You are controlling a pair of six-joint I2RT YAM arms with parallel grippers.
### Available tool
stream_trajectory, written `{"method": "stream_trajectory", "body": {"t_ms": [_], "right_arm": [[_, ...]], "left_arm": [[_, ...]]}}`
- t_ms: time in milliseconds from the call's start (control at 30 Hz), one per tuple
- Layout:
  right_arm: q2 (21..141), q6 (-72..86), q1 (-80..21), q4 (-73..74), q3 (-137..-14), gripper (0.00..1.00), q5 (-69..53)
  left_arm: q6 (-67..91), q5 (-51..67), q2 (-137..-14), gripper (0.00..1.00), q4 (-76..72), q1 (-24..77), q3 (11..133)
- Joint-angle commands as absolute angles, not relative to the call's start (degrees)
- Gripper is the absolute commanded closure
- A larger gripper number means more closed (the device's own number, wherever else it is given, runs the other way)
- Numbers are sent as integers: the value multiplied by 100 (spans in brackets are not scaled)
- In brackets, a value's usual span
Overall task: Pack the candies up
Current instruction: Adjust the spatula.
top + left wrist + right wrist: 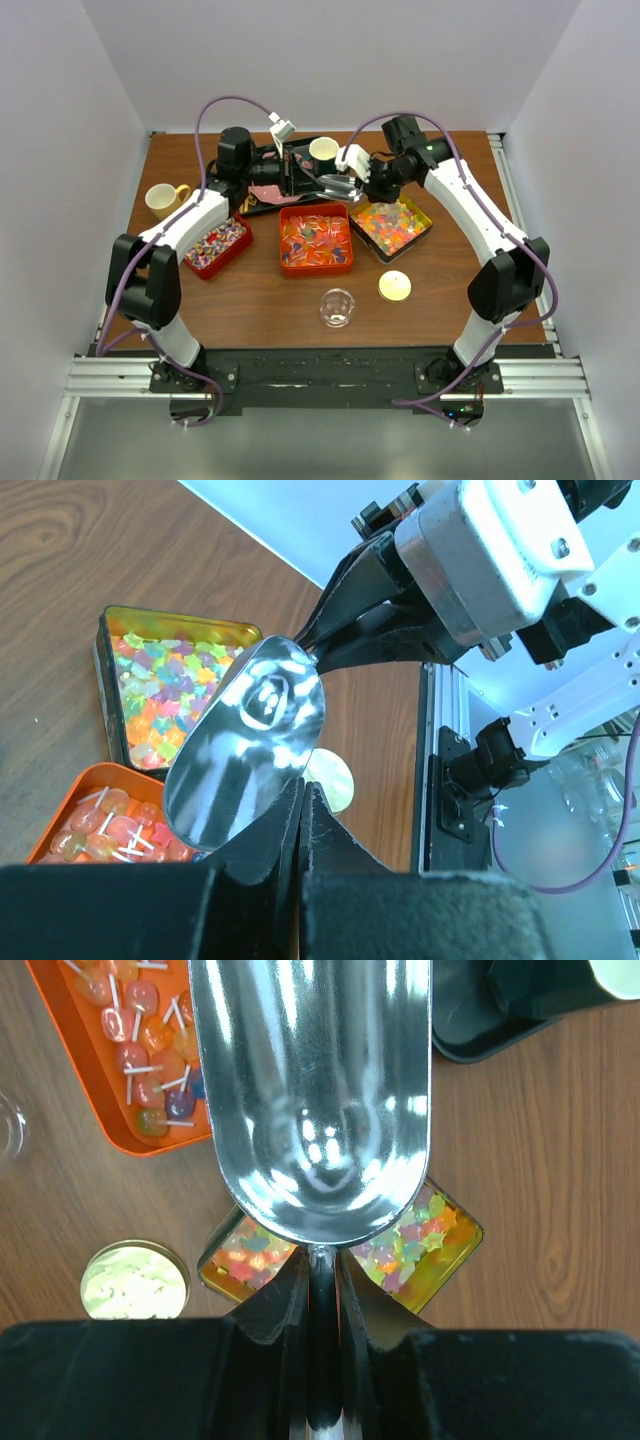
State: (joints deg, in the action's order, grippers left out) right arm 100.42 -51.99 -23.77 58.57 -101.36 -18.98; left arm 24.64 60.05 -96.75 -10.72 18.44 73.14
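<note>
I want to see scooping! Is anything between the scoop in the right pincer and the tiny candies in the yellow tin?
Nothing visible does. The right pincer holds the empty scoop in the air by the open yellow tin, with the tiny candies uncovered.

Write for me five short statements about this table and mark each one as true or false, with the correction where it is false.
1. The metal scoop is empty. True.
2. The right end effector is shut on the scoop. True: it grips the handle end.
3. The yellow mug stands on the right side of the table. False: it stands on the left, beside the left arm.
4. The clear jar is full of candies. False: it looks empty.
5. The round lid sits on the jar. False: it lies flat on the table, to the right of the jar and apart from it.
</note>
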Motion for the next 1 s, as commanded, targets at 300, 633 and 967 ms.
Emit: {"method": "stream_trajectory", "body": {"t_ms": [300, 633, 967], "right_arm": [[9852, -4720, -2487, 6433, -11425, 100, -3322], [9984, -5273, -2478, 6627, -11171, 100, -2664], [11380, -7355, -2645, 8269, -12742, 100, -1610]], "left_arm": [[2654, 5880, -9940, 100, -1283, 1837, 6900], [2373, 4951, -9177, 79, -415, 1381, 6707], [2566, 3418, -8710, 63, 1283, 721, 4925]]}}
